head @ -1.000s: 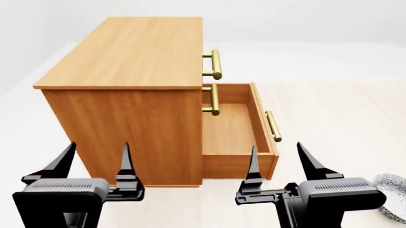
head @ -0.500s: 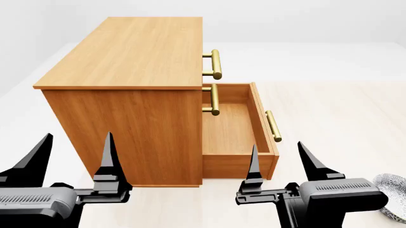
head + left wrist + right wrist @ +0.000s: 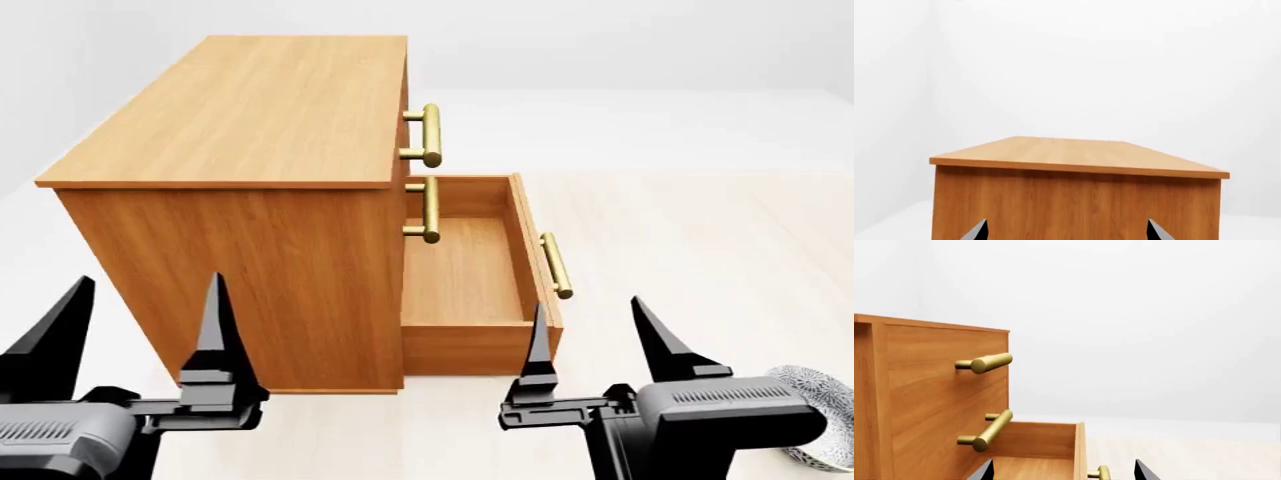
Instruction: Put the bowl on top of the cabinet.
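Note:
The orange-brown cabinet (image 3: 254, 110) stands on the pale floor in the head view, flat top bare, its lowest drawer (image 3: 467, 270) pulled out. Only the patterned rim of the bowl (image 3: 817, 405) shows, at the head view's lower right edge, beside and behind my right gripper's body. My left gripper (image 3: 140, 300) is open in front of the cabinet's side panel. My right gripper (image 3: 594, 325) is open near the drawer's front corner. The left wrist view faces the cabinet's (image 3: 1074, 200) side and top edge. The right wrist view shows the cabinet (image 3: 934, 390) front with brass handles (image 3: 987, 362).
The open drawer's brass handle (image 3: 554, 265) juts toward the right. Pale floor (image 3: 694, 230) stretches right of the cabinet, with white walls behind. The drawer interior holds nothing visible.
The cabinet has shifted slightly left in the head view. My left gripper has moved left and down, then stayed low. The right gripper has hardly moved, and more of the bowl shows.

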Robot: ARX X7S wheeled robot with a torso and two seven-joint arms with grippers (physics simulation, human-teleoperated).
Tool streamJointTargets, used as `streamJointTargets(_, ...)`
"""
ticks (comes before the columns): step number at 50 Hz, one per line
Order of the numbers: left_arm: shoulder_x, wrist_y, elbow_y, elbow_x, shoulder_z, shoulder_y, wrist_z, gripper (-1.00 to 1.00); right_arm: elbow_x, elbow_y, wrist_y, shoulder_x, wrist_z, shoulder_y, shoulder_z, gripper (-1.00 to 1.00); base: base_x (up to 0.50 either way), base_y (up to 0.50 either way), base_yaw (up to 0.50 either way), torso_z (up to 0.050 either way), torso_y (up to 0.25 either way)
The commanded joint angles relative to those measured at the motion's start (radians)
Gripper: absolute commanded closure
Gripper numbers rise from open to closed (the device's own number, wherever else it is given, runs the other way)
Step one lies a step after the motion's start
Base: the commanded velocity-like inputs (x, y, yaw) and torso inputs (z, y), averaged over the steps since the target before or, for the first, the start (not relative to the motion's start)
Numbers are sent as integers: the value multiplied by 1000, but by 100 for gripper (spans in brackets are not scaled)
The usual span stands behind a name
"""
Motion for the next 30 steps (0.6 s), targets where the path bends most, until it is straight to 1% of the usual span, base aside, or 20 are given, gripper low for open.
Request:
streamJointTargets(1,-11,4,5,-15,-7,2,-11,-100,1,-6,22,5,13,7,-9,-100,0,0,0,0,0)
streamJointTargets(6,-15,8,3,-23,-12,1,-15,-100,2,-13,40,10,19,11,-10,-100,0,0,0,0,0)
streamJointTargets(15,-23,16,2,-34,-18,0,-20,-100,30,-52,145,29,44,33,24,-100,0,0,0,0,0)
streamJointTargets(19,-33,5,20,-54,-31,1,-32,-100,48,-70,181,36,60,36,57,-100,0,0,0,0,0)
streamJointTargets(27,-45,4,20,-75,-44,-3,-44,-100,95,-117,318,75,97,55,151,-100,0,0,0,0,0)
streamJointTargets(30,-47,10,18,-74,-42,-1,-45,-100,103,-132,364,90,105,64,163,-100,0,0,0,0,0)
